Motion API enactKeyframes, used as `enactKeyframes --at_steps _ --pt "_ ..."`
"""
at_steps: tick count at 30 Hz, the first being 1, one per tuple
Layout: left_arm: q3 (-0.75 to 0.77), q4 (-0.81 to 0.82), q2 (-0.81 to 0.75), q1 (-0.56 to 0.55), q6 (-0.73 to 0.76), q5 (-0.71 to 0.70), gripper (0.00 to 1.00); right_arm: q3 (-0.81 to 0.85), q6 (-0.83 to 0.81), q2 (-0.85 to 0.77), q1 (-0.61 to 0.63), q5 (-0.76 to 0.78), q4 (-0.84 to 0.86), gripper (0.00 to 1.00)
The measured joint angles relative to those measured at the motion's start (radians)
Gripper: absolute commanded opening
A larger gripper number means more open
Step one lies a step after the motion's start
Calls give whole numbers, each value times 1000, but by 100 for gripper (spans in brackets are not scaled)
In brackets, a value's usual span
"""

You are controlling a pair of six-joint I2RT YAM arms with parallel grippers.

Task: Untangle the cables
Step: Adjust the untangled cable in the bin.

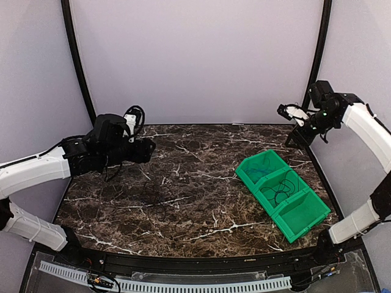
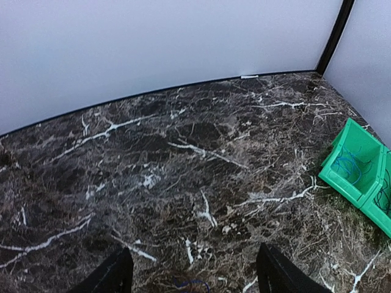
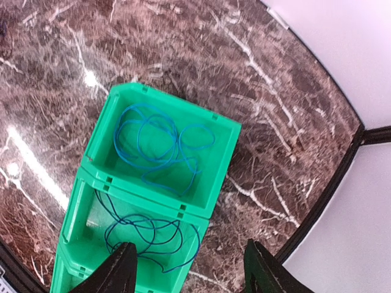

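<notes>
Bright blue thin cable (image 3: 160,146) coiled in green plastic bin row's (image 3: 221,162) end compartment, dark cable (image 3: 145,224) adjoining: evidently sorted apart. Left gripper (image 2: 192,271), right gripper (image 3: 189,268) released.

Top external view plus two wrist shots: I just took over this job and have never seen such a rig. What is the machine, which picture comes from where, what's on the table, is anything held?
The machine is two robot arms, the left arm and the right arm, bolted at the near edge of a marble-patterned table. The top view looks down from above and behind them. The other two pictures come from wrist cameras; the dark shapes at their bottom edges are each gripper's own fingers. The left gripper faces across the table; the right gripper looks down on a green bin with three compartments. The blue cable lies coiled in the far compartment, a darker cable in the middle one. Both grippers are open and hold nothing.
</notes>
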Motion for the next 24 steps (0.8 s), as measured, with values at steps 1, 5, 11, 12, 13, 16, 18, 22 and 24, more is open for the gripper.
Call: enactKeyframes --at_steps 1,5,11,12,13,16,18,22,24 --pt "0 -52 -11 2 -37 -1 72 31 3 0 2 -16 -1 61" --pt "0 -259 -21 16 -152 -15 70 72 33 -8 27 -98 47 61" --pt "-17 -510 -13 62 -257 -16 67 2 106 -11 159 -249 224 62" --pt "-21 -531 -11 72 -272 -13 67 -23 121 -11 186 -278 262 62" --pt "-26 -555 -8 86 -294 -5 67 -48 135 -10 210 -307 297 62" --pt "-57 -587 6 136 -365 32 67 -104 153 2 264 -385 370 62" --pt "-99 -582 8 170 -410 73 63 -137 153 21 293 -429 412 62" --pt "-246 -494 -15 234 -537 203 52 -261 151 39 334 -492 497 62" --pt "-302 -442 -26 240 -596 264 49 -322 140 39 350 -506 515 62"
